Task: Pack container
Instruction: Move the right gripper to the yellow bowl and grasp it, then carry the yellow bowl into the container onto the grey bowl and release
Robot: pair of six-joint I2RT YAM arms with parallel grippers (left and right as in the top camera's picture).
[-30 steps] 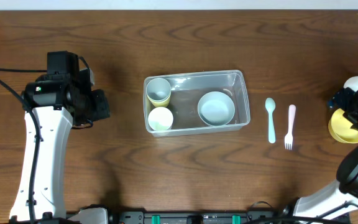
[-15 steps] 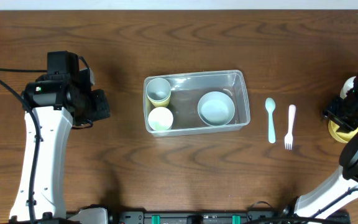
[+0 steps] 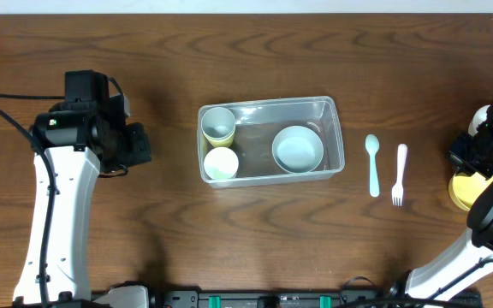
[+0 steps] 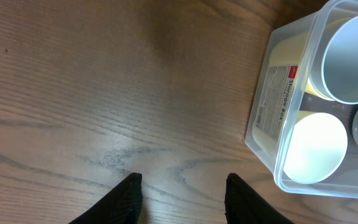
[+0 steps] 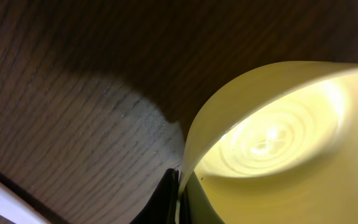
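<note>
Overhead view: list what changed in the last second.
The right gripper now pinches the rim of the round yellow plastic bowl, which shifted slightly toward the robot. The left gripper, clear rectangular plastic container, pale-blue spoon and white fork stayed put.

The right gripper (image 5: 179, 198) pinches the thin rim of a yellow bowl (image 5: 272, 143), with one dark finger on each side. Below is the brown wooden desk (image 5: 73, 68).
</note>
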